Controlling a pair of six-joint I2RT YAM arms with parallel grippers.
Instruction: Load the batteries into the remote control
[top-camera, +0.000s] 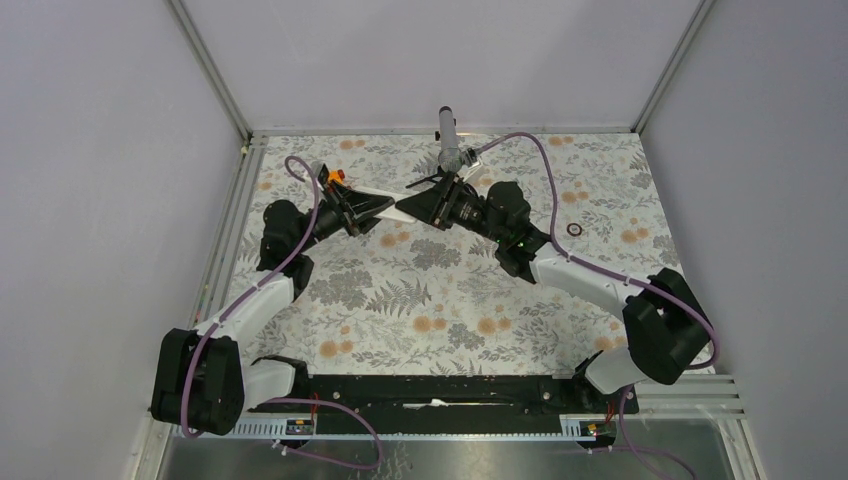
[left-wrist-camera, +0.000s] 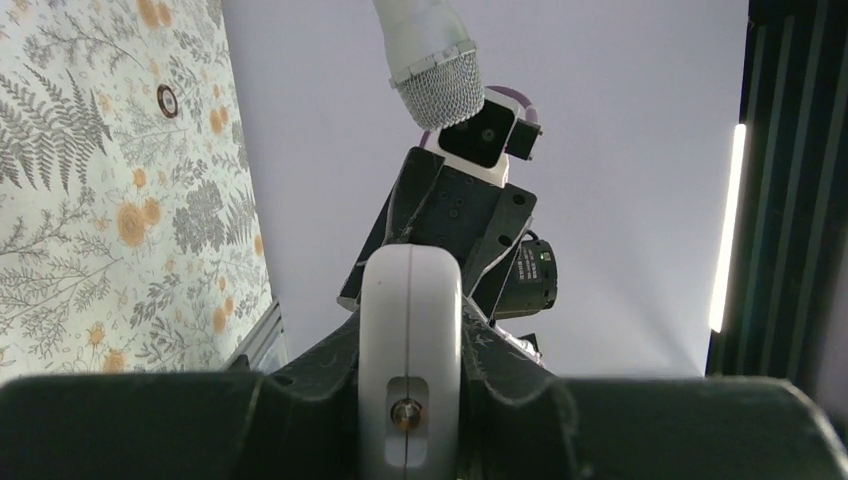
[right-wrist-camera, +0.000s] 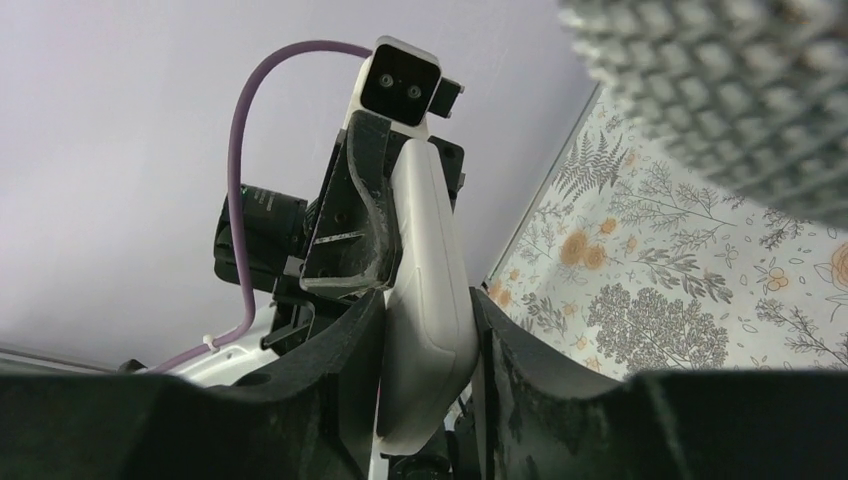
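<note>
The remote control (top-camera: 398, 212) hangs in the air between the two arms, just in front of the microphone (top-camera: 447, 135) that stands at the far middle of the flowered surface (top-camera: 430, 300). Its long axis runs from one arm to the other. The end toward the left arm sits a little farther back, level with the microphone's base, and the other end slants nearer. It is held flat, with a broad face up, and the left wrist view meets one rounded end head-on, with a seam down the middle and a small screw in a recess. No display or buttons can be made out.

The left end effector (top-camera: 368, 204) is clenched on the end left of the microphone, its fingers (left-wrist-camera: 300, 385) pressed to both flat sides. The right end effector (top-camera: 428, 205) is clamped on the opposite end, directly below the microphone in the top view. The white body wedges between its dark fingers (right-wrist-camera: 340, 350).

The microphone's mesh head leans in close above the grip, blurred large in the right wrist view. Left of the microphone, just behind the left end effector, sits a small orange object (top-camera: 335, 177), too small to identify. Right of the microphone and nearer, a small dark ring (top-camera: 574, 229) lies flat on the surface, well apart from the arms.
</note>
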